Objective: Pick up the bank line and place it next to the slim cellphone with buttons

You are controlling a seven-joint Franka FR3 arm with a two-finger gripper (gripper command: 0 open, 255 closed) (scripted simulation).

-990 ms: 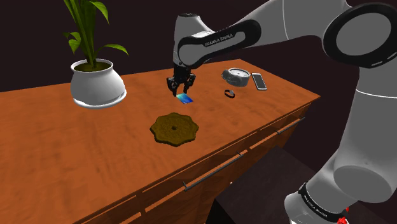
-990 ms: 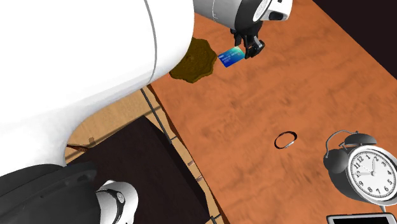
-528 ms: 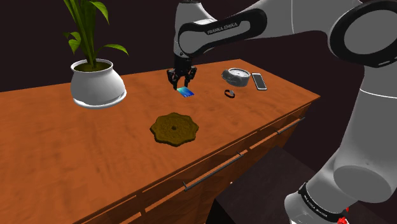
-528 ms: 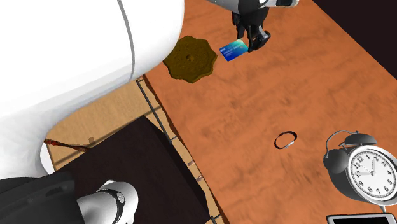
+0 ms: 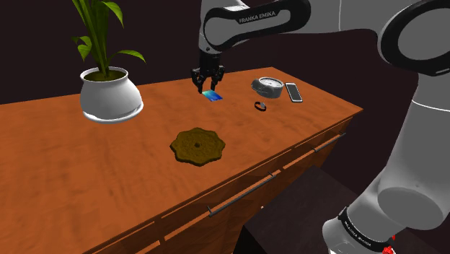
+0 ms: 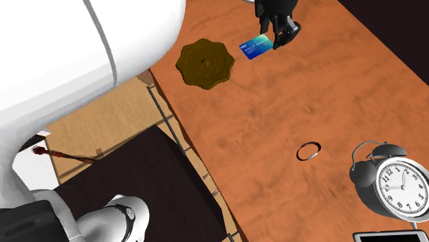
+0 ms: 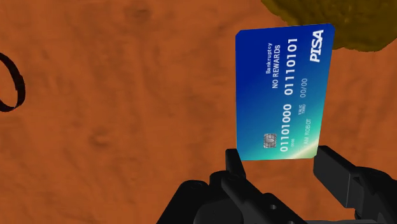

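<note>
Above the desk (image 5: 108,166) we see the pincer (image 5: 208,89) has risen since a moment ago. It hangs beyond the brown mat (image 5: 197,145), clenched on the blue bank card (image 5: 212,95), which is in mid-air. Farther from the mat, the slim cellphone (image 6: 388,236) is cut off by the second exterior view's edge.

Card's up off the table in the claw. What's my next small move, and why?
Probably carry it level toward the phone, at the shoulder view's right. The claw is shut on the card, clear of the table, and the phone lies past the ring and the clock, so hold this height to clear them.
</note>
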